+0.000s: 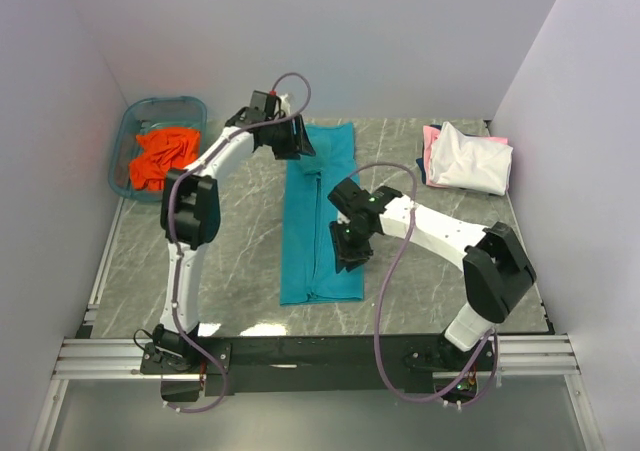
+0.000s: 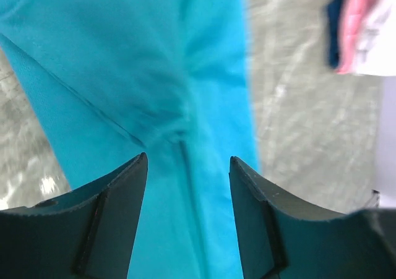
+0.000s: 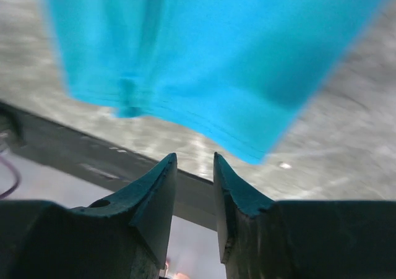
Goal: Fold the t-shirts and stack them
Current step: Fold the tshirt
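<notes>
item: teal t-shirt (image 1: 320, 221), folded to a long narrow strip, lying flat in the middle of the table (image 1: 240, 271) between the arms; we judge it light, limp, unbreakable, apt to slide; best pinched at the end corners through all layers; left gripper (image 2: 189, 161) gapes empty above its far end; right gripper (image 3: 195, 158) stands narrowly parted, empty, by its near hem

Grey marbled table (image 1: 240, 281), viewed from above. At centre lies the teal t-shirt (image 1: 318, 221), folded into one long strip. Far-left of it stands a translucent blue tub (image 1: 125, 151). Far-right of it lies a folded pile: white t-shirt (image 1: 470, 159) uppermost, pink t-shirt (image 1: 431, 136) edge beneath.
</notes>
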`<state>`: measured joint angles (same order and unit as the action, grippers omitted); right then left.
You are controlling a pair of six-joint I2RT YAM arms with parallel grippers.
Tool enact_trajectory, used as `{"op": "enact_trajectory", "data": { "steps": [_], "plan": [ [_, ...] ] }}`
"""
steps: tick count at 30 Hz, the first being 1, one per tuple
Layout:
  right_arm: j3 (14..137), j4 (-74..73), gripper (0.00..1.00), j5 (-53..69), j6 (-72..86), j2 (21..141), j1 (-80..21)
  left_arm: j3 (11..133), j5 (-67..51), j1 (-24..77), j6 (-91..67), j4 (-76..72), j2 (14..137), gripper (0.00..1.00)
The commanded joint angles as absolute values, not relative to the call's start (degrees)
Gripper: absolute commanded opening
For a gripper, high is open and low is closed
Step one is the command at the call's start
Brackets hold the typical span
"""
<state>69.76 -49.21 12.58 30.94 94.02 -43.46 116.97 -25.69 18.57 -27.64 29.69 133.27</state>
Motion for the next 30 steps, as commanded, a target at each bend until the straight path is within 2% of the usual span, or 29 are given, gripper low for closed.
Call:
{"op": "enact_trajectory", "data": {
  "steps": [1, 9, 13, 20, 30],
  "plan": [
    [64.78, -49.84, 0.38, 10.11, 30.32, 92.11, -42.01, 114.80, -25.93, 18.54, -26.19, 28.30, 123.24, 0.62],
    [60.29, -46.67, 0.44, 10.90, 30.14, 94.39, -41.92, 96.08, -20.75, 19.33, -22.24, 34.62, 108.65, 0.61],
    [59.42, -46.23, 0.45, 11.07, 30.32, 95.62, -41.92, 84.93, -16.10, 20.56, -22.85, 36.21, 101.09, 0.61],
    [58.89, -46.67, 0.43, 10.19, 31.20, 97.91, -41.92, 64.81, -14.67, 21.01, -26.72, 36.21, 87.91, 0.60],
    [57.04, -46.50, 0.36, 10.11, 31.20, 98.88, -41.84, 53.09, -16.87, 26.36, -33.57, 37.18, 79.54, 0.58]
  ]
}}
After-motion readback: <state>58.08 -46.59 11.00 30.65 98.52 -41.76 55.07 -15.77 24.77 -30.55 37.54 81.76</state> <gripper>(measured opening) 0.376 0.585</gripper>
